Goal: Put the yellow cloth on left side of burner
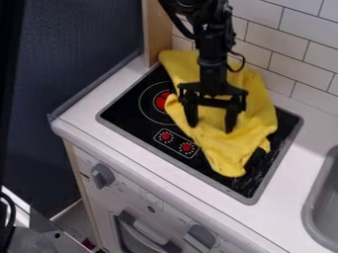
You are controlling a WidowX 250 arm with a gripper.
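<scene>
The black gripper (211, 127) hangs down over the middle of the stove top, its two fingers spread apart. Directly beneath and behind it the yellow cloth (228, 153) lies rumpled across the middle and right part of the black burner plate (129, 109), running from the wall down toward the plate's front edge. The gripper is over the cloth; whether the fingertips touch it I cannot tell. A red-centred burner (160, 100) shows at the cloth's left side, partly overlapped by it. The arm covers some of the cloth's upper part.
Two small red markings (176, 142) sit on the plate in front of the burner. White counter (105, 99) surrounds the plate, with a grey sink (321, 202) at the right. A wooden post (155, 29) and a tiled wall (284, 44) stand behind. The oven front (148, 210) is below.
</scene>
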